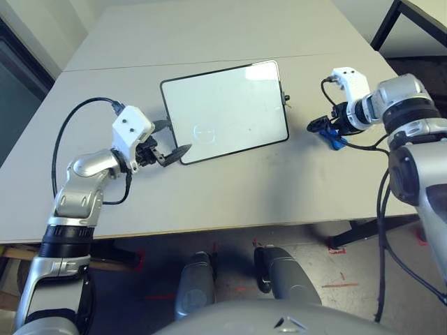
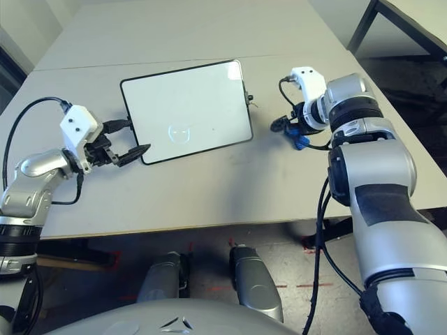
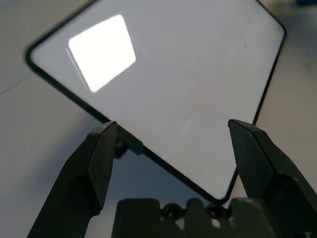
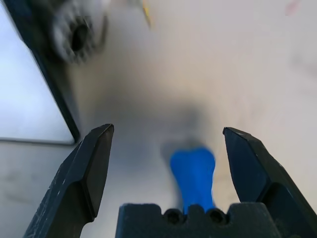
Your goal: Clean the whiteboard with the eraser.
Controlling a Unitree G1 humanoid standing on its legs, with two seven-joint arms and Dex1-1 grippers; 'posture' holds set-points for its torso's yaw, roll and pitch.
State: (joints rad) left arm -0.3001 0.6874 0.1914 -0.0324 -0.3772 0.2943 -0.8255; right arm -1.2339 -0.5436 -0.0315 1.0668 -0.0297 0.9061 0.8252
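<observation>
Whiteboard (image 1: 227, 112), glossy, black-framed, rounded at the corners, tilted up on the table (image 1: 230, 199) between the two grippers, with a pale face-like mark (image 2: 179, 133) showing near the front left; left gripper (image 1: 179, 135), released, empty, fingers spread at the board's left edge; right gripper (image 4: 168, 128), released, fingers wide apart, low over the table, well off to the board's right; eraser (image 4: 194, 173), bright blue, beneath the right gripper, between its spread fingers, ungrasped
</observation>
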